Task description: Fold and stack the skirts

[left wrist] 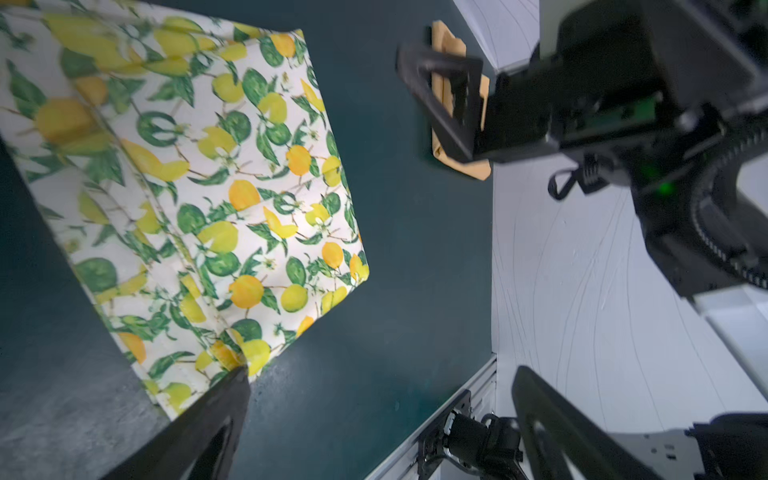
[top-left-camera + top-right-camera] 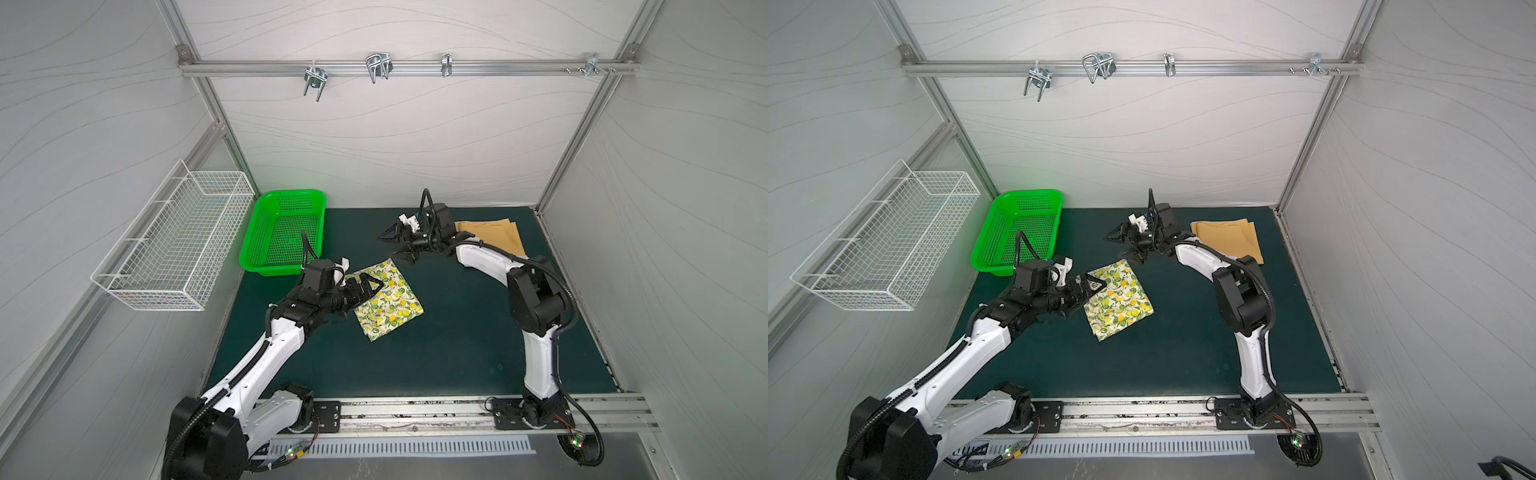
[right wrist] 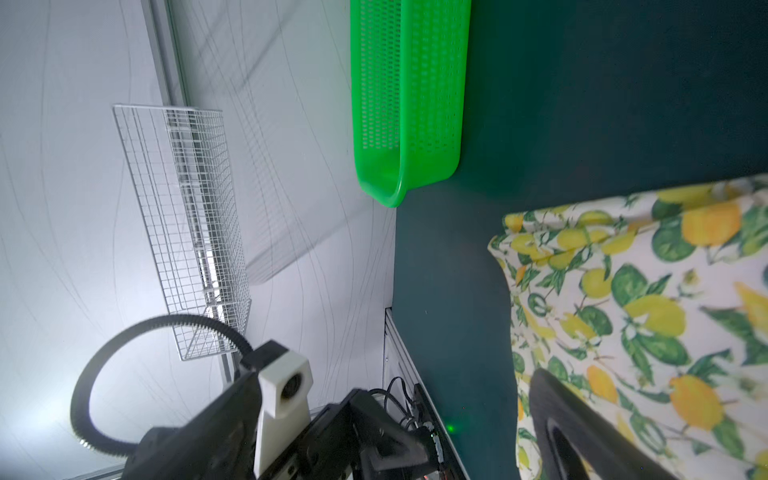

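Note:
The lemon-print skirt [image 2: 390, 301] [image 2: 1121, 301] lies folded into a rough square in the middle of the dark green mat. The mustard-yellow skirt [image 2: 494, 239] [image 2: 1229, 239] lies folded flat at the back right, behind the right arm. My left gripper [image 2: 361, 297] [image 2: 1084, 297] is open over the lemon skirt's left edge; in its wrist view one fingertip [image 1: 235, 384] sits at a corner of the lemon skirt [image 1: 199, 174]. My right gripper [image 2: 393, 246] [image 2: 1121, 245] hangs open and empty just beyond the lemon skirt's far corner, and its wrist view shows the lemon skirt [image 3: 648, 307] beside one finger [image 3: 557, 415].
A green plastic basket [image 2: 286, 232] [image 2: 1017, 230] [image 3: 411, 95] stands at the back left of the mat. A white wire basket [image 2: 174, 249] [image 2: 888, 245] hangs on the left wall. Metal hooks [image 2: 378, 66] hang from the rail on the back wall.

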Motion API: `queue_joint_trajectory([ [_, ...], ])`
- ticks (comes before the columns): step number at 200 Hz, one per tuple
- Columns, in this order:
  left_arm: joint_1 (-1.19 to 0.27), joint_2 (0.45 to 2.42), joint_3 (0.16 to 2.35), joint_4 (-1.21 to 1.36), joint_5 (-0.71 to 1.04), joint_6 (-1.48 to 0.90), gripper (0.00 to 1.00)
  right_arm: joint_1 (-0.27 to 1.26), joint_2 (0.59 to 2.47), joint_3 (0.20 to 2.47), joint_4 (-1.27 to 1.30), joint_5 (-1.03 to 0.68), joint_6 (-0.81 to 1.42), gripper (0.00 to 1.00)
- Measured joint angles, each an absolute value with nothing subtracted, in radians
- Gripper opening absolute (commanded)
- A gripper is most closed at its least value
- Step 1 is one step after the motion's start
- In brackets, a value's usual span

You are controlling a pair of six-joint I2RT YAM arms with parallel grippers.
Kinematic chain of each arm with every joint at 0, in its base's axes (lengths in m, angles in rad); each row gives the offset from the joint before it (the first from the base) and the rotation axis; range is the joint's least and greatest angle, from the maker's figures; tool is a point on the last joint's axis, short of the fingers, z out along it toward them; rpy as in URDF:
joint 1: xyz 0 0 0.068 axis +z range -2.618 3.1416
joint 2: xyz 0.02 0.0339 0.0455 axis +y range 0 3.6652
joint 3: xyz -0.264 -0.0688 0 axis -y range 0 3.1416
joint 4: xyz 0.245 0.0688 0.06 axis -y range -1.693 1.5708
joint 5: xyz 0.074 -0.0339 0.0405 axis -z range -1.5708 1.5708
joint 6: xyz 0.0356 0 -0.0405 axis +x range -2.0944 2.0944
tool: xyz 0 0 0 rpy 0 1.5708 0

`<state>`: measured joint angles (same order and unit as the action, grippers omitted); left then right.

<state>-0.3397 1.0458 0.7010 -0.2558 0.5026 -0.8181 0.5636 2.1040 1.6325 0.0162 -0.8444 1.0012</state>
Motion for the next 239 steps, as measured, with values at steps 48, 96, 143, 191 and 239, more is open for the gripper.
queue_joint_trajectory([
  [48,-0.451,1.147,0.701,-0.147,0.484,-0.893,0.99,0.543,2.288,1.757,-0.108,-0.884,0.952,0.99],
  [96,-0.480,1.320,0.701,-0.013,0.481,-0.945,0.99,0.543,2.355,1.786,-0.132,-0.910,0.944,0.99],
  [143,-0.500,1.447,0.663,0.126,0.484,-0.987,0.99,0.533,2.357,1.676,-0.044,-0.915,0.957,0.99],
  [191,-0.503,1.472,0.588,0.174,0.485,-1.002,0.99,0.517,2.306,1.527,0.115,-0.937,0.981,0.99],
  [239,-0.500,1.444,0.590,0.046,0.417,-0.929,0.99,0.515,2.202,1.304,0.310,-0.899,1.047,0.99],
])
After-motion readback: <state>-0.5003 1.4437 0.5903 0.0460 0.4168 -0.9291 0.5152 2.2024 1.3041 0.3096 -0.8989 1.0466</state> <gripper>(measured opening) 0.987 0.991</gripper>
